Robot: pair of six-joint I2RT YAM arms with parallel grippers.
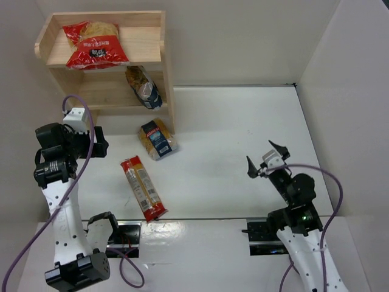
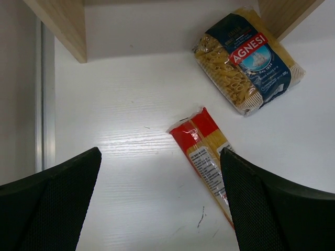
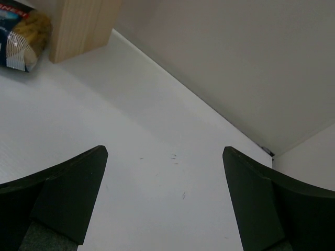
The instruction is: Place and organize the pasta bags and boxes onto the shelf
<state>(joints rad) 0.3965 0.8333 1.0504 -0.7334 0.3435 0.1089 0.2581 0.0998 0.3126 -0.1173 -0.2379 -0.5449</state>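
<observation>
Left pincer (image 2: 159,154) and right pincer (image 3: 165,151) gape wide above a smooth white table (image 2: 120,125) bearing a long, narrow spaghetti pack (image 2: 205,154).

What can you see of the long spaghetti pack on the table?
The long spaghetti pack is a narrow, glossy plastic packet, red along the edges and ends, with yellow pasta showing and a white printed label. It lies flat and diagonal on the white table, in front of the shelf and apart from it, touching only the table.

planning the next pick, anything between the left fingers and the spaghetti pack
Nothing visible: only bare table between the open left fingers and the spaghetti pack; the short yellow pack lies aside by the shelf.
</observation>
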